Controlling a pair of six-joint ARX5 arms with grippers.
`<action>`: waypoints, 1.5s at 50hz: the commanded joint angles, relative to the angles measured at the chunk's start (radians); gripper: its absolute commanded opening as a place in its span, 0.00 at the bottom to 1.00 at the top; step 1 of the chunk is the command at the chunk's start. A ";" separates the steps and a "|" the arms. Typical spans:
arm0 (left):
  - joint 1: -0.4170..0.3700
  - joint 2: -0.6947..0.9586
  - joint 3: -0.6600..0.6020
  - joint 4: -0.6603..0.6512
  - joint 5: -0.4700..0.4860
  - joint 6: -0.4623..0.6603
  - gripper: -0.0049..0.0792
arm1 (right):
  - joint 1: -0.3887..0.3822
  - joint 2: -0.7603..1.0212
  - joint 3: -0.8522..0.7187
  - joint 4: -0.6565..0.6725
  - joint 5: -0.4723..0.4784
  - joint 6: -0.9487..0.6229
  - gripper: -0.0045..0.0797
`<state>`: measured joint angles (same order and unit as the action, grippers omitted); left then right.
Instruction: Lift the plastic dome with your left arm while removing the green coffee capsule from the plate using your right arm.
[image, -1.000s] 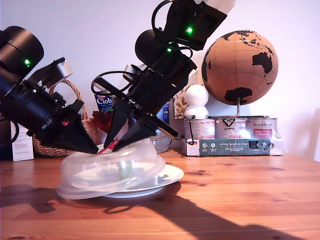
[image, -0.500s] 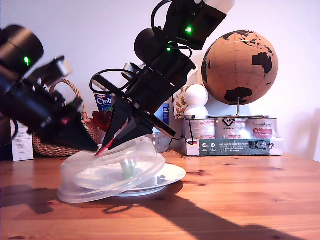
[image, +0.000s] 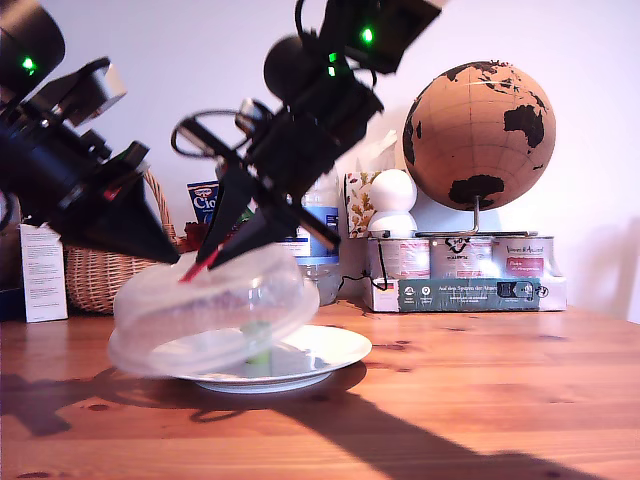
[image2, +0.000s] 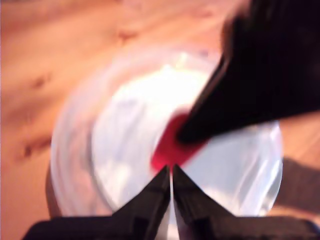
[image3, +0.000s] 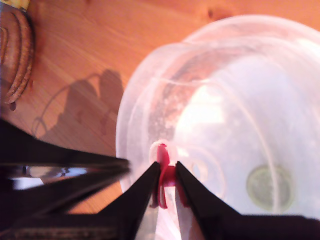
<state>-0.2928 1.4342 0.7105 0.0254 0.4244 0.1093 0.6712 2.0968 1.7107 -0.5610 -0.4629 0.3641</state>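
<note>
The plastic dome hangs tilted over the plate, its rim raised highest on the exterior view's right. My second gripper, on the middle arm, is shut on the dome's red tab. My first gripper, on the arm at the exterior view's left, is shut with its tips against the dome's top beside the tab. The green coffee capsule stands on the plate under the dome and shows blurred through the plastic.
A wicker basket and a white box stand behind at the exterior view's left. A carton, a water bottle, tins and a cork globe line the back. Bare wooden tabletop spreads toward the exterior view's right.
The dome has risen off the plate, held by its red tab, and now hangs tilted. Both arms have moved up and toward the exterior view's left.
</note>
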 joint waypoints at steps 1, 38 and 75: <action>0.012 -0.010 -0.007 -0.013 0.000 0.005 0.03 | 0.008 0.022 0.020 -0.019 -0.001 -0.016 0.04; 0.048 -0.159 -0.007 -0.089 0.012 0.004 0.03 | -0.057 -0.006 0.159 -0.196 0.045 -0.121 0.04; 0.038 0.040 -0.007 0.154 0.101 0.008 0.03 | -0.286 -0.006 0.283 -0.384 0.083 -0.272 0.04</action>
<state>-0.2481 1.4490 0.7105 0.1513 0.5064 0.1101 0.4004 2.0968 1.9675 -0.9440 -0.3790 0.1043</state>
